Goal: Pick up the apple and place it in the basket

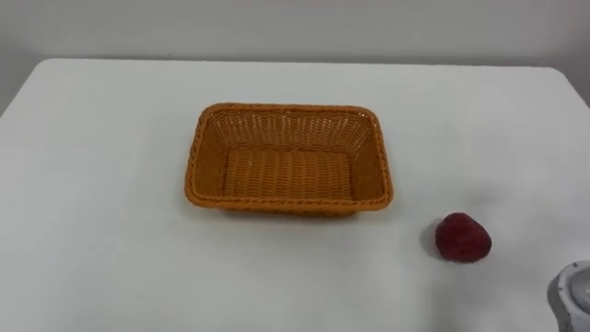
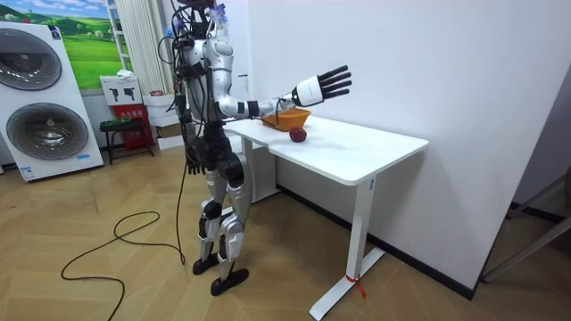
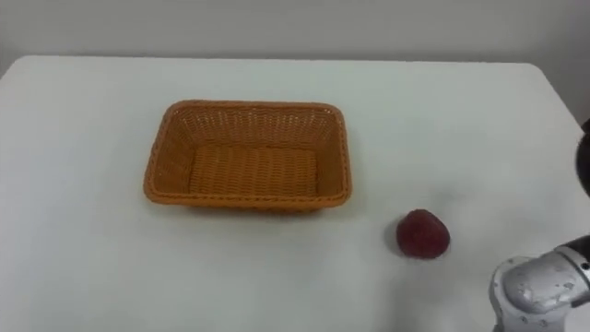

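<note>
On the table, near right: apple loose, basket empty.
Right hand, fingers spread wide, could nudge the round apple and roll it away.

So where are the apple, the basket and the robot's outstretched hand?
apple [image 1: 463,238]: left eye view, middle of its red skin.
basket [image 1: 288,175]: left eye view, its bare woven floor.
right hand [image 2: 318,87]: room view, its palm, fingers straight.

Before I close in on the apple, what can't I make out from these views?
Right hand: open in the room view; the eye views' lower right edge cuts its arm off at the wrist.
Basket: room view, partly hidden behind that arm.
Apple: which way its stem points, too small to tell.
</note>
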{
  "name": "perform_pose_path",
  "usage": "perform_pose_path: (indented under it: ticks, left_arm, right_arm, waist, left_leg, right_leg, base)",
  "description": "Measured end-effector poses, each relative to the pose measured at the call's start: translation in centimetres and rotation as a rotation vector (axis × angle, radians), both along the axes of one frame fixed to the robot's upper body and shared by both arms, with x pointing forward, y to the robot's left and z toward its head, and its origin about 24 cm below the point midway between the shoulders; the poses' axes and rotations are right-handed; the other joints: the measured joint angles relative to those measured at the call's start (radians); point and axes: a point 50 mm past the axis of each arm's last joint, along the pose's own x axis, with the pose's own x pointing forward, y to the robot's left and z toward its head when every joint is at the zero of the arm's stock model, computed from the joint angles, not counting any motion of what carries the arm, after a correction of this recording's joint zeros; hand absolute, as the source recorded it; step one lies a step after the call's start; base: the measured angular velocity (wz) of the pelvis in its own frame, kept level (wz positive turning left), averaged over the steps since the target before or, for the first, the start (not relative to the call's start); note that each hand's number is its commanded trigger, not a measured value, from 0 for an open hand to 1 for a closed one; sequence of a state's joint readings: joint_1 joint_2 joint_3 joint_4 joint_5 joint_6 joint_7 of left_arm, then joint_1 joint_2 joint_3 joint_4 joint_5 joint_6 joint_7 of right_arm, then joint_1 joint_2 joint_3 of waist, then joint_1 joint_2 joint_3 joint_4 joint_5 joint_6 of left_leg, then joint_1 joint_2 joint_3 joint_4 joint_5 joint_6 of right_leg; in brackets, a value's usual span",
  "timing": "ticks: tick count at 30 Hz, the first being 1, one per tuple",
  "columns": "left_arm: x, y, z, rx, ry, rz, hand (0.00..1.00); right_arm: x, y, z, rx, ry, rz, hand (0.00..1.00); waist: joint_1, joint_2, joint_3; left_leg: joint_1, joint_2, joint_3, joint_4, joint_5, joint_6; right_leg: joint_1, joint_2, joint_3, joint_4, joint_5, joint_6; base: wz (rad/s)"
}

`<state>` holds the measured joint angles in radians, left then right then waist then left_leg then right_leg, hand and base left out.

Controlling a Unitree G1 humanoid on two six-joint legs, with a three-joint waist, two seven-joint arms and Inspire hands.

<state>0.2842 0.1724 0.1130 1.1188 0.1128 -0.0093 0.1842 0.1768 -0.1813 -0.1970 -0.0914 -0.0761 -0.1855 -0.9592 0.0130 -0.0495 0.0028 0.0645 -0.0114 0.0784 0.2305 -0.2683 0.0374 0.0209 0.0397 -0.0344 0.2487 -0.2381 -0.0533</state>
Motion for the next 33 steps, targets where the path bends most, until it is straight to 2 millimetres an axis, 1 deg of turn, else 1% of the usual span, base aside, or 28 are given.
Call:
perform_pose_path:
  ticks: [2, 4, 6, 8, 10, 11, 12, 14, 18, 25, 28, 30, 31, 33]
  left_arm:
    - [0.1, -0.1, 0.0, -0.002, 0.002, -0.011, 0.00]
    - [0.6, -0.1, -0.1, -0.004, -0.005, -0.025, 0.00]
    - [1.3, -0.2, -0.1, -0.009, -0.022, -0.035, 0.00]
    - [1.6, -0.3, -0.1, -0.020, -0.024, -0.049, 0.00]
    - [1.6, -0.3, -0.1, -0.026, -0.022, -0.052, 0.00]
    - [1.5, -0.3, -0.1, -0.026, -0.020, -0.051, 0.00]
    - [1.5, -0.3, -0.1, -0.027, -0.020, -0.050, 0.00]
    - [1.5, -0.4, -0.1, -0.027, -0.021, -0.052, 0.00]
    - [1.5, -0.4, -0.1, -0.027, -0.021, -0.050, 0.00]
    - [1.3, -0.6, -0.2, -0.035, -0.010, -0.067, 0.00]
    - [1.3, -0.7, -0.3, -0.037, -0.004, -0.065, 0.00]
    - [1.1, -0.7, -0.3, -0.040, 0.002, -0.055, 0.00]
    - [1.1, -0.7, -0.3, -0.040, 0.002, -0.055, 0.00]
    - [1.0, -0.7, -0.3, -0.040, 0.007, -0.054, 0.00]
  right_arm:
    - [0.5, 1.3, -0.7, 0.005, 0.050, 0.110, 0.00]
    - [0.9, 2.2, -1.4, 0.007, 0.096, 0.180, 0.00]
    - [1.3, 3.1, -2.2, 0.009, 0.152, 0.267, 0.00]
    - [1.3, 3.6, -2.6, 0.010, 0.181, 0.320, 0.00]
    - [1.2, 4.0, -3.2, 0.014, 0.217, 0.367, 0.00]
    - [1.2, 4.2, -3.8, 0.019, 0.248, 0.391, 0.00]
    - [1.1, 4.3, -4.4, 0.026, 0.283, 0.408, 0.00]
    - [0.9, 4.3, -5.1, 0.034, 0.323, 0.428, 0.00]
    - [0.1, 4.4, -5.9, 0.040, 0.378, 0.462, 0.00]
    - [0.0, 4.5, -6.2, 0.043, 0.397, 0.488, 0.00]
    - [-0.2, 4.9, -6.7, 0.051, 0.425, 0.518, 0.00]
    - [-0.5, 4.8, -7.4, 0.063, 0.467, 0.540, 0.00]
    - [-0.6, 4.9, -7.5, 0.065, 0.473, 0.544, 0.00]
    - [-1.1, 4.9, -7.8, 0.071, 0.499, 0.566, 0.00]
  waist:
    - [0.000, 0.002, 0.0032]
    - [0.001, 0.004, 0.0029]
    - [0.013, 0.008, 0.0037]
    - [0.018, 0.014, 0.0027]
    - [0.020, 0.018, 0.0001]
    - [0.020, 0.022, -0.0019]
    - [0.020, 0.025, -0.0036]
    - [0.020, 0.031, -0.0043]
    - [0.020, 0.038, -0.0061]
    - [0.019, 0.039, -0.0047]
    - [0.012, 0.038, -0.0036]
    - [0.006, 0.040, -0.0024]
    - [0.004, 0.038, -0.0034]
    - [-0.009, 0.041, -0.0024]
  left_leg:
    - [-0.004, 0.002, -0.004, -0.001, 0.000, 0.000]
    - [-0.007, 0.001, -0.012, -0.001, 0.000, 0.000]
    - [-0.013, 0.000, -0.013, -0.001, 0.000, 0.000]
    - [-0.013, 0.000, -0.013, -0.001, 0.000, 0.000]
    - [-0.011, 0.000, -0.013, -0.001, 0.000, 0.000]
    - [-0.009, 0.000, -0.014, -0.001, 0.000, 0.000]
    - [-0.006, 0.000, -0.014, -0.001, 0.000, 0.000]
    - [-0.001, -0.001, -0.014, -0.005, 0.000, 0.000]
    - [0.002, 0.001, -0.013, -0.020, 0.000, 0.000]
    - [0.018, 0.002, -0.001, -0.033, 0.000, 0.000]
    - [0.022, 0.002, 0.002, -0.033, 0.000, 0.000]
    - [0.026, 0.001, 0.002, -0.033, 0.000, 0.000]
    - [0.025, 0.000, 0.002, -0.033, 0.000, 0.000]
    - [0.020, 0.001, 0.003, -0.033, 0.000, 0.000]
  right_leg:
    - [0.012, 0.002, -0.006, -0.027, 0.013, 0.001]
    - [0.019, 0.001, -0.011, -0.044, 0.020, 0.003]
    - [0.017, 0.000, -0.011, -0.047, 0.022, 0.004]
    - [0.016, -0.001, -0.011, -0.047, 0.022, 0.005]
    - [0.017, -0.001, -0.011, -0.048, 0.023, 0.005]
    - [0.019, -0.001, -0.011, -0.048, 0.023, 0.005]
    - [0.022, -0.001, -0.011, -0.049, 0.023, 0.005]
    - [0.032, -0.001, -0.011, -0.054, 0.023, 0.005]
    - [0.034, 0.002, -0.007, -0.065, 0.023, 0.006]
    - [0.040, 0.005, 0.003, -0.065, 0.023, 0.006]
    - [0.045, 0.004, 0.005, -0.067, 0.024, 0.007]
    - [0.048, 0.002, 0.004, -0.077, 0.024, 0.007]
    - [0.048, 0.001, 0.004, -0.079, 0.024, 0.007]
    - [0.046, -0.002, 0.005, -0.079, 0.024, 0.007]
  base:
    - [0.07]
    - [0.09]
    - [0.02]
    - [0.00]
    - [0.00]
    - [0.00]
    - [0.00]
    - [0.00]
    - [-0.02]
    - [-0.05]
    - [0.00]
    - [0.00]
    - [0.00]
    - [0.00]
